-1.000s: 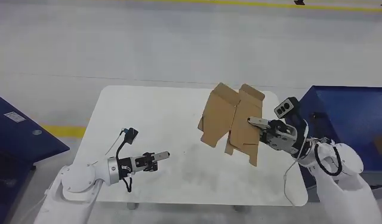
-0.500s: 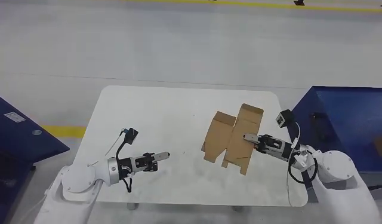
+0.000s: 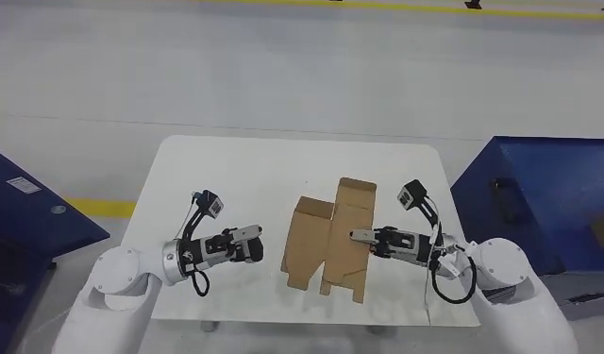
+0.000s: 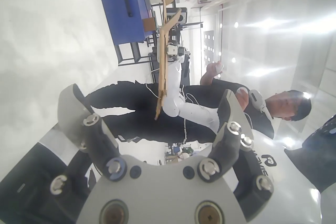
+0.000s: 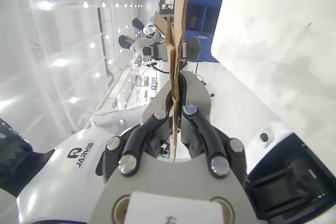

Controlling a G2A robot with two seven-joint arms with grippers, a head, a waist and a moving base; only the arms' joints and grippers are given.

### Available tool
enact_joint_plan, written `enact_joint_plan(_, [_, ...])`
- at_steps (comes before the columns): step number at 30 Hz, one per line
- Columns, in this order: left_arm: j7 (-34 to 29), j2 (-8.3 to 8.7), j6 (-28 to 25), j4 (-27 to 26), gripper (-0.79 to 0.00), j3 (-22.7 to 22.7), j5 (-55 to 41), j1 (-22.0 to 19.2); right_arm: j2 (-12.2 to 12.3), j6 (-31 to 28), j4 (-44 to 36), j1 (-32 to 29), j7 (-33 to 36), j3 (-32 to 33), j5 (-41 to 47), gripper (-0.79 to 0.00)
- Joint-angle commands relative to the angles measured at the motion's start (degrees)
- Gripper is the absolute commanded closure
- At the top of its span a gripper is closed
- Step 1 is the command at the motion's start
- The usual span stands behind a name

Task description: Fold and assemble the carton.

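Observation:
A flattened brown carton (image 3: 326, 241) hangs over the middle of the white table (image 3: 236, 175), its flaps spread. My right gripper (image 3: 359, 235) is shut on the carton's right edge, and the cardboard (image 5: 175, 83) runs edge-on between its two fingers in the right wrist view. My left gripper (image 3: 255, 245) stands open a short way left of the carton, apart from it, with nothing between its fingers (image 4: 231, 109). From the left wrist view the carton (image 4: 163, 62) appears edge-on straight ahead.
A blue bin (image 3: 533, 198) stands off the table's right side and another blue bin (image 3: 33, 222) off its left. The table's far half is bare white surface. A person stands beyond the table in the left wrist view.
My right gripper has carried the carton left and nearer, from the table's right side to its middle. My left gripper has risen slightly and turned toward the carton.

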Motion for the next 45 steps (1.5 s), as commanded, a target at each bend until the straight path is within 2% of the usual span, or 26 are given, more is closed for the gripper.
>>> enact_joint_plan(1, [-0.45, 0.03, -2.04, -0.14, -0.785, 0.70, 0.22, -0.02, -0.19, 0.40, -0.63, 0.53, -0.11, -1.38, 1.01, 0.000])
enact_joint_plan(5, [-0.97, 0.13, -3.79, 0.19, -0.767, 1.05, -1.38, 0.18, -0.37, 1.08, -0.95, 1.90, -0.38, -3.86, -1.23, 0.000])
enact_joint_plan(6, [-1.01, 0.17, -3.70, 0.20, -0.693, 1.05, -1.33, 0.23, -0.39, 1.07, -1.11, 2.04, -0.51, -4.32, -1.94, 0.000])
enact_joint_plan(7, [-0.92, 0.27, -3.52, 0.19, -0.662, 1.10, -0.91, 0.35, -0.48, 0.80, -1.48, 2.21, -0.29, -5.37, -2.48, 0.000])
enact_joint_plan(8, [-1.12, 0.30, -3.81, 0.05, -0.566, 1.25, -1.30, 0.44, -0.54, 0.86, -1.40, 2.37, -0.36, -5.96, -2.58, 0.000])
enact_joint_plan(9, [-1.31, 0.33, -3.99, 0.17, -0.533, 1.33, -1.78, 0.55, -0.57, 0.85, -1.39, 2.67, -0.69, -6.39, -3.41, 0.000])
enact_joint_plan(10, [-1.34, 0.36, -4.11, 0.26, -0.437, 1.37, -2.14, 0.61, -0.61, 0.81, -1.46, 2.89, -1.01, -6.90, -4.33, 0.000])
enact_joint_plan(11, [-1.30, 0.41, -4.15, 0.28, -0.391, 1.38, -2.16, 0.64, -0.68, 0.90, -1.46, 3.04, -1.18, -7.38, -4.23, 0.000])
enact_joint_plan(12, [-1.26, 0.47, -4.09, 0.24, -0.391, 1.42, -2.04, 0.70, -0.74, 0.98, -1.53, 3.26, -1.34, -7.74, -4.09, 0.000])
enact_joint_plan(13, [-1.22, 0.53, -4.10, 0.10, -0.354, 1.49, -1.88, 0.78, -0.78, 0.91, -1.69, 3.46, -1.28, -8.09, -4.23, 0.000])
enact_joint_plan(14, [-1.44, 0.58, -4.14, -0.08, -0.099, 1.60, -1.96, 0.91, -0.82, 0.75, -1.75, 3.60, -1.16, -8.35, -4.00, 0.000])
enact_joint_plan(15, [-1.56, 0.64, -4.21, -0.18, 0.000, 1.60, -2.05, 1.04, -0.84, 0.74, -1.74, 3.71, -1.27, -8.46, -4.09, 0.000])
enact_joint_plan(20, [-2.41, 0.89, -4.57, -0.54, 0.000, 1.53, -3.80, 1.71, -0.86, 1.39, -1.54, 3.85, -1.67, -8.84, -4.12, 0.000])
enact_joint_plan(21, [-2.43, 0.95, -4.68, -0.65, 0.000, 1.48, -3.85, 1.84, -0.87, 1.52, -1.43, 3.91, -1.72, -8.87, -3.99, -0.065])
enact_joint_plan(22, [-2.49, 1.00, -4.69, -0.79, 0.000, 1.49, -4.06, 1.99, -0.87, 1.56, -1.38, 3.99, -1.70, -8.89, -3.95, -0.302])
enact_joint_plan(23, [-2.50, 1.04, -4.72, -0.95, 0.000, 1.46, -4.51, 2.15, -0.86, 1.54, -1.32, 4.04, -1.66, -8.83, -3.84, -0.785])
enact_joint_plan(36, [-4.56, 1.85, -5.89, -3.61, 0.000, 0.19, -7.49, 4.16, -0.42, 2.77, 3.71, 3.15, -2.94, -3.08, 2.93, -0.785])
enact_joint_plan(40, [-5.27, 2.10, -6.62, -4.57, 0.000, 0.59, -6.29, 4.82, -0.69, 2.47, 3.53, 3.91, -2.75, -4.24, 4.52, -0.588])
enact_joint_plan(42, [-5.66, 2.21, -7.03, -5.05, 0.000, 0.84, -5.80, 5.08, -0.85, 2.27, 3.31, 4.49, -3.38, -5.16, 4.24, -0.357])
enact_joint_plan(43, [-5.60, 2.27, -7.30, -5.28, 0.000, 0.90, -5.43, 5.20, -0.93, 2.15, 3.13, 4.80, -3.56, -5.63, 4.08, -0.268])
enact_joint_plan(44, [-5.46, 2.32, -7.42, -5.43, 0.000, 1.00, -5.14, 5.34, -1.00, 2.07, 3.00, 5.12, -3.67, -6.09, 3.75, -0.222])
enact_joint_plan(45, [-5.27, 2.35, -7.41, -5.53, 0.000, 1.09, -5.07, 5.43, -1.04, 1.86, 2.92, 5.52, -3.66, -6.50, 3.16, -0.037])
